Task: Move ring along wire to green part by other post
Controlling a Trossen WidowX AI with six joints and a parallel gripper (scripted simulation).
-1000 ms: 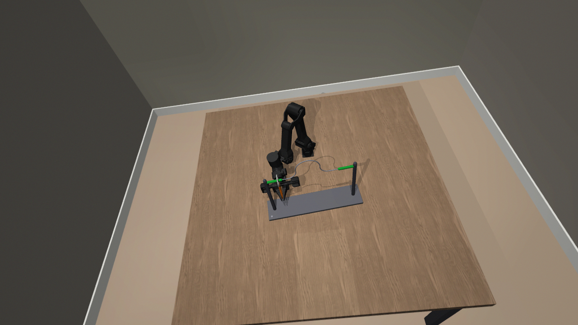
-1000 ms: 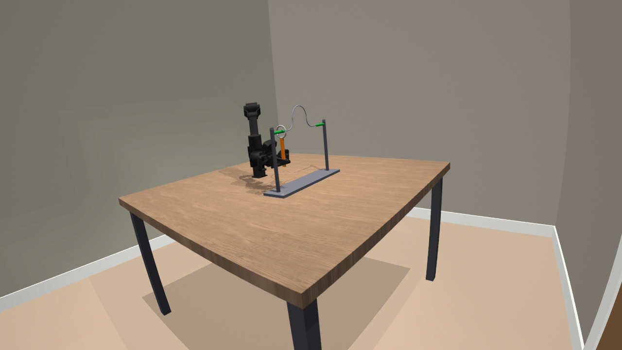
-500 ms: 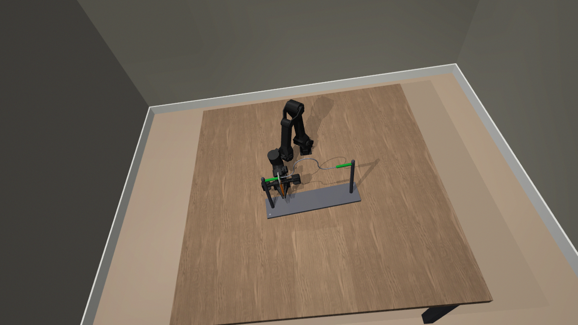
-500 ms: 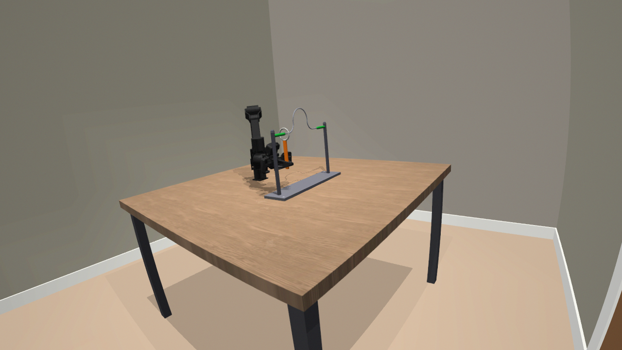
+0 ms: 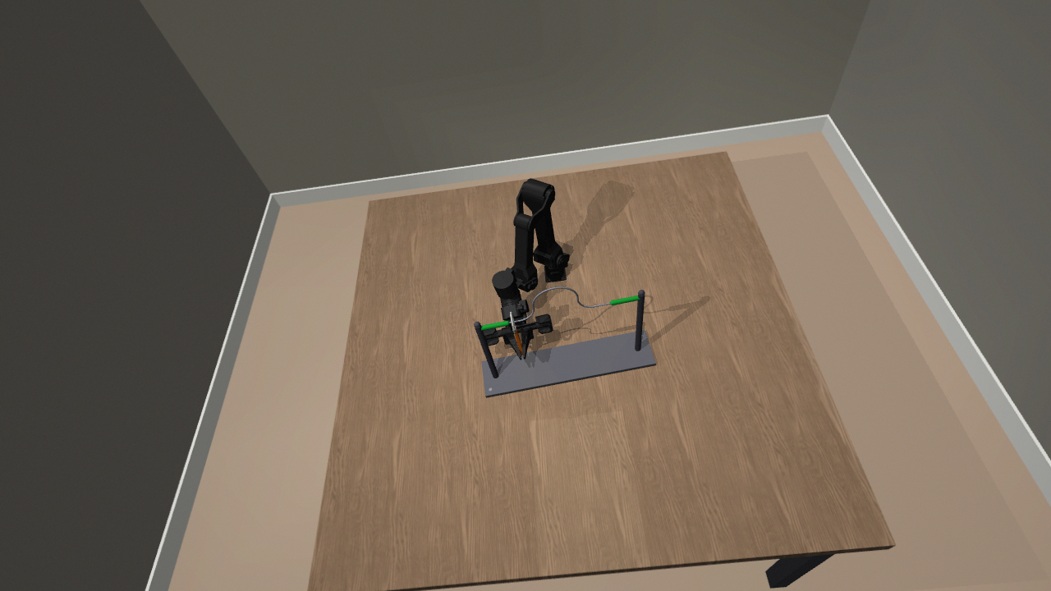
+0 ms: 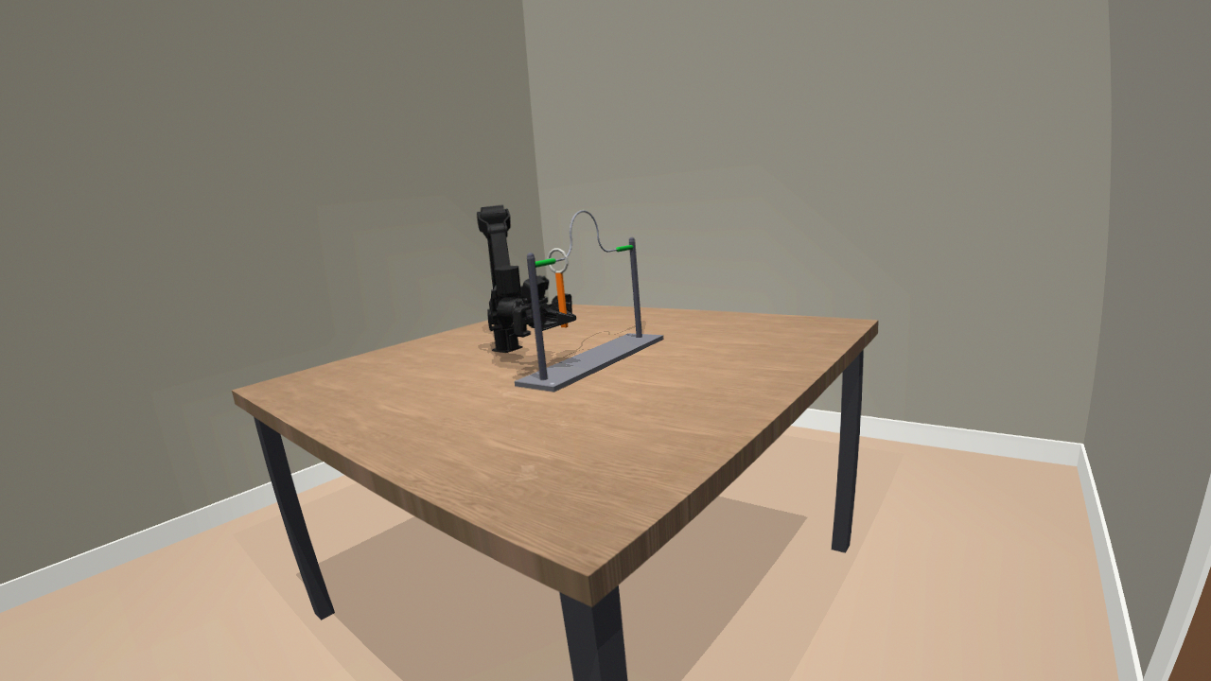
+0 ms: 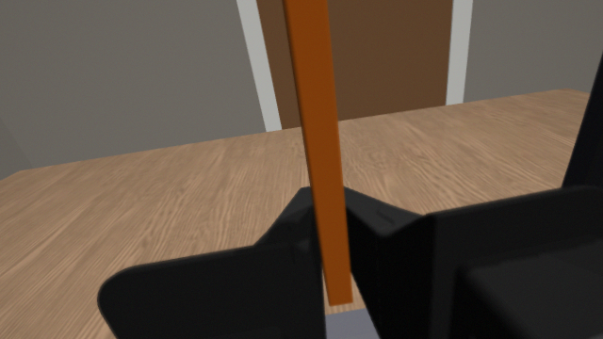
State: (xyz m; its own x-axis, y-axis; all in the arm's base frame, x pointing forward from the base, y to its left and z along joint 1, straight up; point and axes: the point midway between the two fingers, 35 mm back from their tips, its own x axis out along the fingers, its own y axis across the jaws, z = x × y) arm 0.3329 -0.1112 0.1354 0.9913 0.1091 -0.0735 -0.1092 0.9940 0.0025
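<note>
My gripper (image 5: 522, 355) (image 7: 317, 195) is shut on the orange handle (image 5: 519, 343) (image 6: 561, 291) (image 7: 320, 118), low on it. The handle hangs nearly upright below the ring (image 5: 511, 317) (image 6: 556, 249). The ring is around the wire at the inner end of the near green part (image 5: 493, 325) (image 6: 544, 262), where the grey part (image 5: 562, 288) (image 6: 582, 211) begins. Whether the ring touches the wire is too small to tell. The grey part rises in a hump, then dips to the far green part (image 5: 625, 300) (image 6: 624, 249). The ring is out of the wrist view.
The near post (image 5: 486, 351) (image 6: 536, 322) stands beside my gripper and shows at the right edge of the wrist view (image 7: 588, 127). The far post (image 5: 639, 323) (image 6: 636, 291) stands at the other end of the grey base (image 5: 580, 361) (image 6: 601, 362) (image 7: 350, 326). The base lies on the wooden table (image 5: 588, 470) (image 6: 524, 457).
</note>
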